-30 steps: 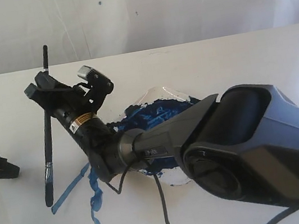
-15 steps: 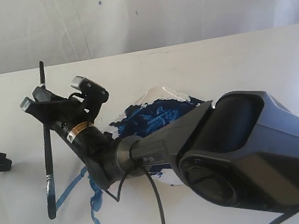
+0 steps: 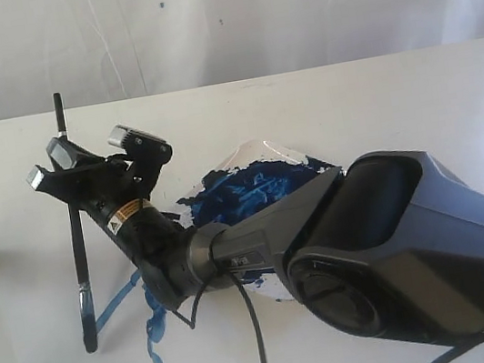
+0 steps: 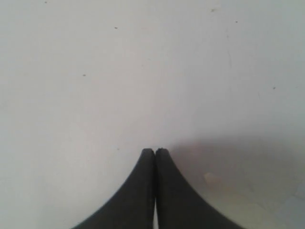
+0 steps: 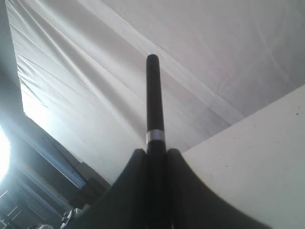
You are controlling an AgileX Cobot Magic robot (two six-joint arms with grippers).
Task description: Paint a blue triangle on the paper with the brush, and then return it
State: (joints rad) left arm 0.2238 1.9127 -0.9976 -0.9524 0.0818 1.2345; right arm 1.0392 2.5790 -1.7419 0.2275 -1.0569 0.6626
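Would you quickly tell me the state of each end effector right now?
Left end effector: closed, empty.
Right end effector: closed on the brush.

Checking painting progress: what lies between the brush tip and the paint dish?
The exterior view shows streaky blue triangle strokes and the right arm's wrist between the brush and the dish.

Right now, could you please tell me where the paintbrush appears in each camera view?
Exterior view: paintbrush upright at left, tip down by the blue strokes.
Left wrist view: not in it.
Right wrist view: handle end at centre, sticking out between the fingers.
Shared landmark: the right gripper clamping it, in exterior and right wrist views.
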